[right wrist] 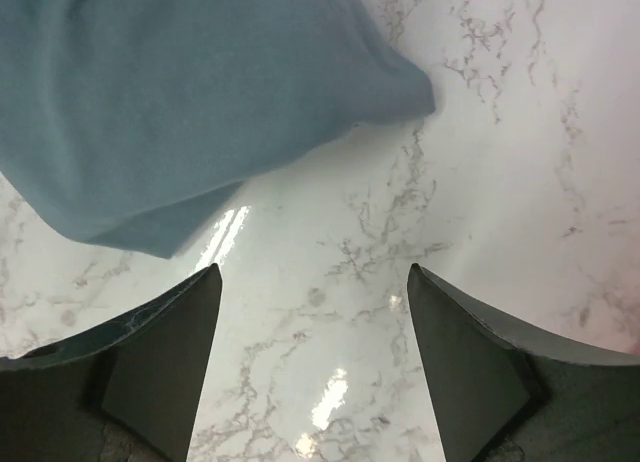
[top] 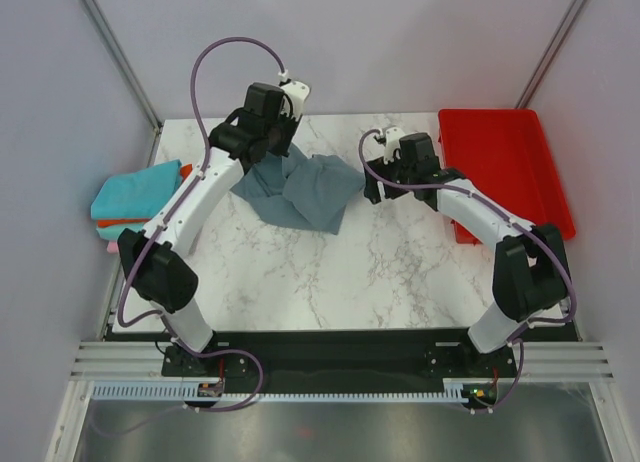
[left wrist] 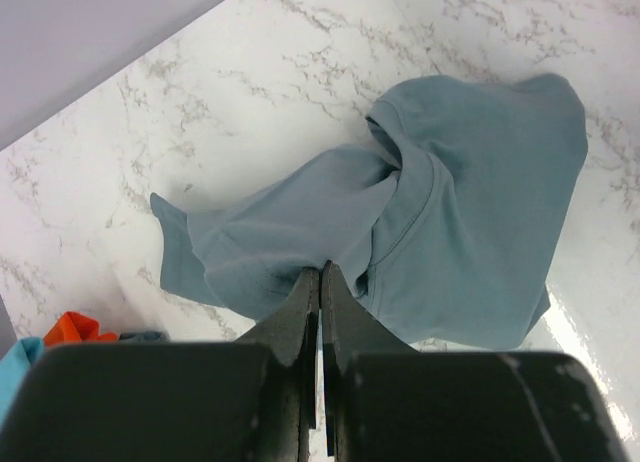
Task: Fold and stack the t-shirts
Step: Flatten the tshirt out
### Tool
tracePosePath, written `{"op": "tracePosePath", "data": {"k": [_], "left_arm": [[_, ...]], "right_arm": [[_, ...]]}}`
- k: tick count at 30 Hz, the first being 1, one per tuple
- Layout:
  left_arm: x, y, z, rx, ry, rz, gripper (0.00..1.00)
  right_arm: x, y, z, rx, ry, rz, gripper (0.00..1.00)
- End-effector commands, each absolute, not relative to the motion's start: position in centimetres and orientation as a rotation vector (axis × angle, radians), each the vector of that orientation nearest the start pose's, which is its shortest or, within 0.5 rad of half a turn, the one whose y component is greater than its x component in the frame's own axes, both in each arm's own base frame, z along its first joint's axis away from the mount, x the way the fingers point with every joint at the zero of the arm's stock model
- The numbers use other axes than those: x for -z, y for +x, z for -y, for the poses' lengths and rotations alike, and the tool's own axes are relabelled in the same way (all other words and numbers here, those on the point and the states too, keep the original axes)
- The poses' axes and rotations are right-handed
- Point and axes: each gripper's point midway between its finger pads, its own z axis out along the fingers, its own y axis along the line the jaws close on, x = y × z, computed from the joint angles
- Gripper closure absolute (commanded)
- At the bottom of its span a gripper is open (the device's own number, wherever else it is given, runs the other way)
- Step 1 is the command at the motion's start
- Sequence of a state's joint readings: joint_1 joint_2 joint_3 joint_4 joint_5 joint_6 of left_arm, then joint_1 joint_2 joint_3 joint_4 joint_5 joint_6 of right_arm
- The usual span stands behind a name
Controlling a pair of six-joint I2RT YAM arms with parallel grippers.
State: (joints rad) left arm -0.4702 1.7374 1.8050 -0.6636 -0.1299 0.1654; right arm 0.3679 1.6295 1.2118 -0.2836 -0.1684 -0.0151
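Grey-blue shirt [top: 300,190] lies crumpled on the marble table [top: 330,272], far-centre, bunched into loose folds, with the collar opening showing in the left wrist view. Left gripper [left wrist: 320,273] is at the shirt's left-rear edge, fingers pressed together and pinching a fold of the cloth; that part of the shirt is gathered toward the fingertips. Right gripper [right wrist: 313,270] hovers just beside the shirt's right edge, fingers spread wide with only bare marble between them, not touching the cloth. In the right wrist view, a corner of the shirt lies ahead of the fingers.

A folded stack sits at the table's left edge, well apart from the grey-blue shirt. Teal shirt [top: 135,194] is on top, with orange shirt [left wrist: 72,329] peeking out beneath it. A thin strip at the bottom looks like the pink shirt [top: 107,234], but it is too small to be sure. Red tray [top: 500,152] is at the far right of the table, beyond the right arm.
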Motion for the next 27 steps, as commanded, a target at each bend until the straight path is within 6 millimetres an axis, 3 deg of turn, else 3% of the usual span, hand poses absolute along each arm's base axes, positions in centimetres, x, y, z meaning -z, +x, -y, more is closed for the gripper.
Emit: {"op": "tracePosePath", "data": {"k": [1,4,5,6,7,8,9,11,13,15,17,20,21,22,23,24,26,27], "left_arm": [[-28.9,44.1,17.5,-0.038,0.611,-2.035,0.98],[-27.2,43.6,17.2,-0.026,0.607,-2.08,0.98],[-26.4,43.3,17.1,-0.02,0.614,-2.099,0.98],[-26.1,43.2,17.1,-0.016,0.611,-2.105,0.98],[-26.0,43.0,17.1,-0.013,0.605,-2.11,0.98],[-25.4,42.9,17.0,-0.012,0.607,-2.124,0.98],[-25.3,42.8,17.0,-0.011,0.607,-2.127,0.98],[-25.0,42.6,16.9,-0.01,0.604,-2.137,0.98],[-24.9,42.7,16.7,-0.013,0.604,-2.137,0.98],[-24.8,42.7,16.5,-0.021,0.6,-2.143,0.98],[-24.7,42.8,16.2,-0.029,0.594,-2.145,0.98],[-24.9,43.0,15.7,-0.038,0.573,-2.144,0.98],[-24.9,43.2,15.5,-0.04,0.565,-2.148,0.98],[-24.9,43.2,15.4,-0.038,0.556,-2.149,0.98],[-24.9,43.4,15.0,-0.04,0.545,-2.152,0.98],[-24.9,43.5,14.8,-0.044,0.542,-2.153,0.98],[-25.2,43.7,14.2,-0.056,0.526,-2.15,0.98],[-25.4,43.7,14.0,-0.056,0.517,-2.148,0.98]], "right_arm": [[-14.0,41.5,-20.9,-0.544,-0.445,-2.22,0.16],[-13.3,44.3,-23.7,-0.685,-0.39,-2.235,0.16],[-14.7,45.8,-24.7,-0.719,-0.391,-2.19,0.16],[-13.1,46.5,-25.6,-0.758,-0.385,-2.221,0.16],[-13.1,47.2,-26.2,-0.767,-0.389,-2.212,0.16],[-14.4,48.6,-26.9,-0.774,-0.395,-2.173,0.16],[-12.9,49.2,-27.4,-0.782,-0.398,-2.194,0.16],[-13.5,50.7,-28.0,-0.78,-0.404,-2.166,0.16],[-12.0,51.3,-28.3,-0.762,-0.415,-2.179,0.18],[-11.2,51.8,-28.5,-0.744,-0.422,-2.187,0.23],[-10.8,51.6,-28.2,-0.729,-0.424,-2.198,0.43],[-11.9,50.9,-26.4,-0.655,-0.428,-2.197,0.71],[-13.9,50.8,-25.5,-0.634,-0.417,-2.168,0.82],[-14.2,50.7,-23.9,-0.607,-0.393,-2.175,0.98],[-13.8,50.3,-22.4,-0.573,-0.384,-2.191,1.0],[-15.3,49.9,-21.2,-0.553,-0.374,-2.178,1.0],[-15.0,49.7,-17.2,-0.484,-0.322,-2.206,1.0],[-16.1,49.3,-15.7,-0.454,-0.296,-2.199,1.0]]}}
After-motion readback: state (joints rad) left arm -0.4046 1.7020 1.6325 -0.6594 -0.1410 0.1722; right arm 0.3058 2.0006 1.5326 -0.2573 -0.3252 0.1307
